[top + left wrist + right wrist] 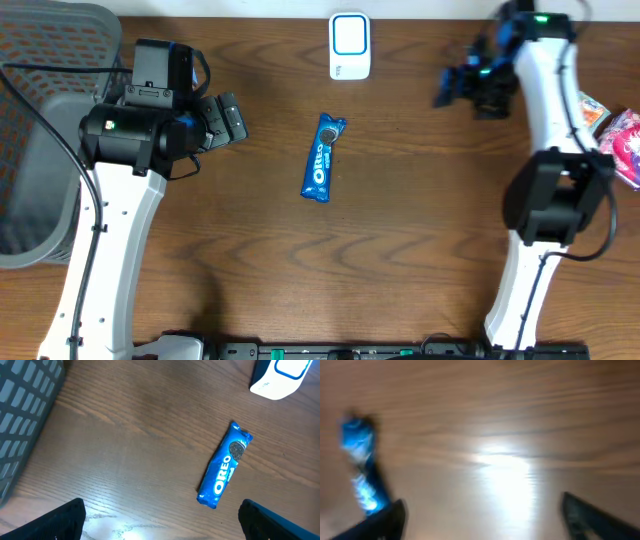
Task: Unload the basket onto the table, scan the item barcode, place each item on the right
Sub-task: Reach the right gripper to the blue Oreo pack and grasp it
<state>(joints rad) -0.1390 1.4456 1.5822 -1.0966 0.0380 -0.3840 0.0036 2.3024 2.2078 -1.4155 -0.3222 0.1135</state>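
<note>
The Oreo pack lies right of the open left gripper, long axis near-to-far; the right gripper, also open, is on the pack's other side.

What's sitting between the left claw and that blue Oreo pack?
Nothing: only bare wooden table separates the left gripper from the Oreo pack, clearest in the overhead view.
</note>
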